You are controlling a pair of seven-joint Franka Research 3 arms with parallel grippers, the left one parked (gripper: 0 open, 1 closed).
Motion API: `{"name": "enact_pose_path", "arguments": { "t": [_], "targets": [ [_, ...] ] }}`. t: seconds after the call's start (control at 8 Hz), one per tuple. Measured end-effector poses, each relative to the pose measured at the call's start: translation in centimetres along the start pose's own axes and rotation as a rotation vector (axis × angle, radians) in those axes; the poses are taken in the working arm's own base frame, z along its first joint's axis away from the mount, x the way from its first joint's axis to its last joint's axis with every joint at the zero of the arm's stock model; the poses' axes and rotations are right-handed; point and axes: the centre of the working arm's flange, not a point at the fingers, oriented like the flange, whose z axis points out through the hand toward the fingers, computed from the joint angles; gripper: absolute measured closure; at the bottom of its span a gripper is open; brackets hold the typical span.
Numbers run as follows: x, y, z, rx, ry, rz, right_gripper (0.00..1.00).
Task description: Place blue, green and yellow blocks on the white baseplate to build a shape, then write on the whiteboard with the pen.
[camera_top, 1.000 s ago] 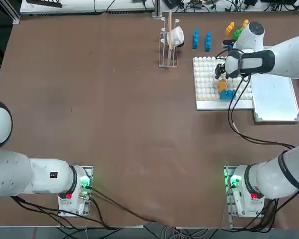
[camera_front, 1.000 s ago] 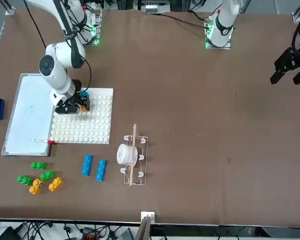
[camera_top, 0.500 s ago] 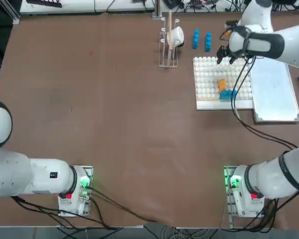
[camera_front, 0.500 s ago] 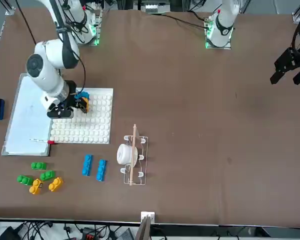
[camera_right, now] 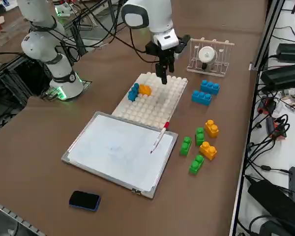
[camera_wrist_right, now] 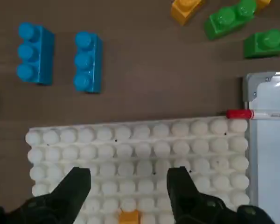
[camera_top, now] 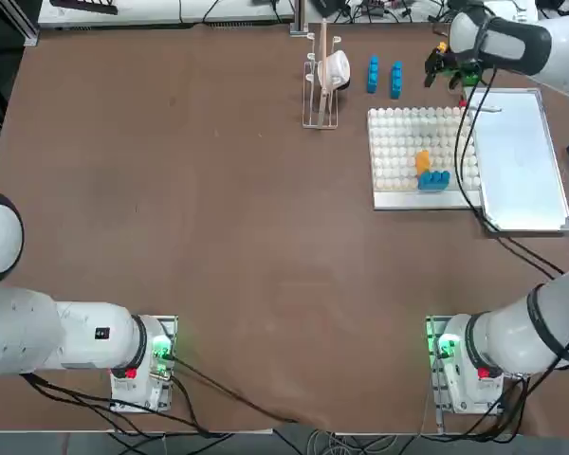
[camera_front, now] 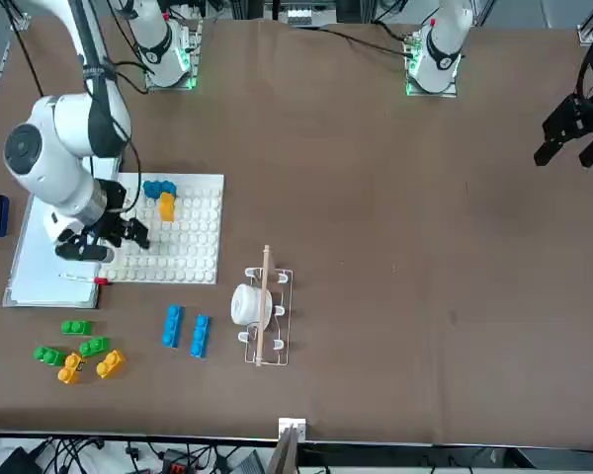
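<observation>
Right gripper above the white baseplate, jaws spread, holding nothing. Yellow block just behind them; blue blocks and pen ahead.

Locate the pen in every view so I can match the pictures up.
Top view: pen at upper right, on the whiteboard's far end.
Front view: pen at lower left, beside the baseplate corner.
Right side view: pen at centre, across the whiteboard edge.
Right wrist view: pen at right edge.
Shared landmark: white baseplate.
</observation>
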Motion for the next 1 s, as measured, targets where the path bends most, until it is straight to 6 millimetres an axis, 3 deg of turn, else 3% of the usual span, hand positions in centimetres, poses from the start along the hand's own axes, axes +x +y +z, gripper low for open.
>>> {"name": "enact_pose_path", "arguments": {
  "t": [0.25, 0.5, 0.75, 1.0],
  "targets": [
    [4.4, 0.6, 0.1, -0.008, -0.016, 0.019, 0.0],
    [7.9, -0.8, 1.6, 0.008, -0.014, 0.017, 0.0],
    [8.9, -4.4, 4.9, 0.011, -0.02, -0.026, 0.0],
    [9.5, -6.1, 7.3, 0.011, -0.002, -0.046, 0.0]
  ]
}}
